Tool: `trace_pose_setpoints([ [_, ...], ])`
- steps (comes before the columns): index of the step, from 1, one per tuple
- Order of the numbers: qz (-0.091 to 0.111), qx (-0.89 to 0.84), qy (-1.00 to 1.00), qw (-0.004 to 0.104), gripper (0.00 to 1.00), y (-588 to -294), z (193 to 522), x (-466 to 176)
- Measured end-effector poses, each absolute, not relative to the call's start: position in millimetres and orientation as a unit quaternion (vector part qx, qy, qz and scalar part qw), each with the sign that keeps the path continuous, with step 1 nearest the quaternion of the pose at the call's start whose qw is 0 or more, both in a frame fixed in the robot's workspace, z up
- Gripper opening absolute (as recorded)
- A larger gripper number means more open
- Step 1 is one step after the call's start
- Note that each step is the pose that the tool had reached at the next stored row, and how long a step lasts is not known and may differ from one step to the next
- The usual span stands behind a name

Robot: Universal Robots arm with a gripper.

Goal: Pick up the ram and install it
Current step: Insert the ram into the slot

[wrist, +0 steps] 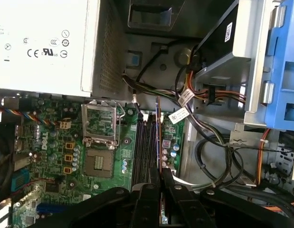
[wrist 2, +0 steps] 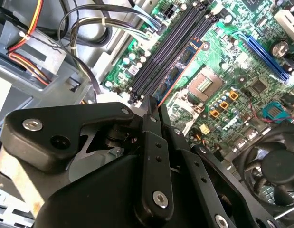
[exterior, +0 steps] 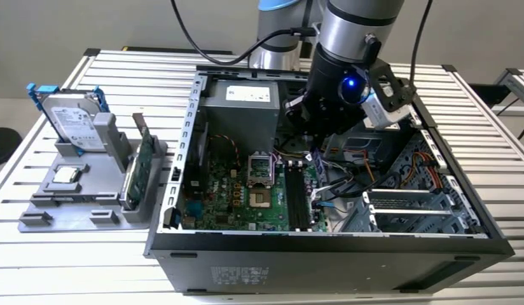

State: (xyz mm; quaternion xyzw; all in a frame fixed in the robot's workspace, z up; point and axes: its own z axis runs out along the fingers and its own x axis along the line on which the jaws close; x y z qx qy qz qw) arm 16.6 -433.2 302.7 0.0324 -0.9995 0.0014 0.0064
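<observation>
The ram [wrist: 158, 137] is being held edge-on by the hand [wrist: 160, 176], fingers closed on it, above the slots [wrist: 143, 147] inside the case [exterior: 330, 244]. If it is being lowered tilted or offset, seating could fail.

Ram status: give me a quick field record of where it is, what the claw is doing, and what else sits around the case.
ram: thin stick standing on edge over the black slots, one end between the claw's fingers
claw: shut on the ram, inside the open case
seating: cannot tell if it is pressed home
socket: empty, beside the slots
holder: grey, outside the case on the exterior view's left
hard drive: upright in the holder
green card: upright in the holder
</observation>
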Motion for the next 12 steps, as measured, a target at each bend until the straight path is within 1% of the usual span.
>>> trace_pose_setpoints([
  [12, 0.0, 0.009, -1.0, 0.006, 0.0, -433.3, 297.0, 16.6],
])
